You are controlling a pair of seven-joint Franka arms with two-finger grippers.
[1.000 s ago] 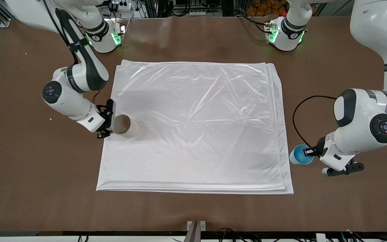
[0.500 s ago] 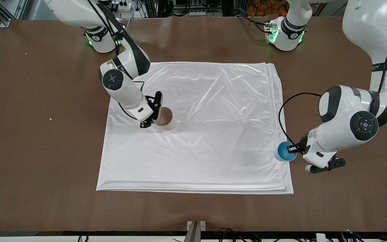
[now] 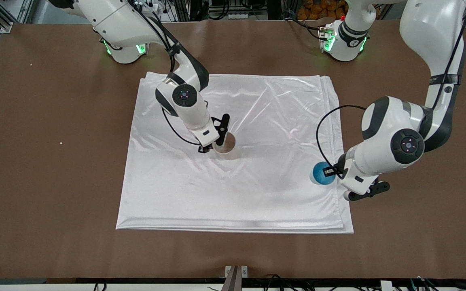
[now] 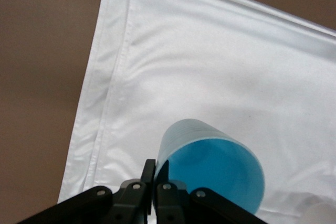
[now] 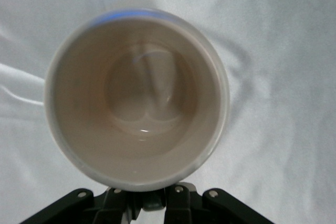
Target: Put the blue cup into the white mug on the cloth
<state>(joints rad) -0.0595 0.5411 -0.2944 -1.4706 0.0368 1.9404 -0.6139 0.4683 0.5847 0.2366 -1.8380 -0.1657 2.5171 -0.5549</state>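
Note:
The white cloth (image 3: 257, 182) lies spread over the middle of the table. My right gripper (image 3: 217, 143) is shut on the handle side of the white mug (image 3: 225, 142) and holds it over the middle of the cloth; the mug's open cream inside fills the right wrist view (image 5: 139, 95). My left gripper (image 3: 332, 171) is shut on the rim of the blue cup (image 3: 321, 173), one finger inside and one outside, over the cloth's edge at the left arm's end. The cup's bright blue inside shows in the left wrist view (image 4: 215, 169).
The brown table (image 3: 34, 161) surrounds the cloth. The two arm bases (image 3: 344, 40) stand along the table edge farthest from the front camera. A small metal bracket (image 3: 235, 271) sits at the nearest edge.
My right gripper has carried the mug from the cloth's edge at the right arm's end to its middle. My left gripper has carried the blue cup from the bare table to over the cloth.

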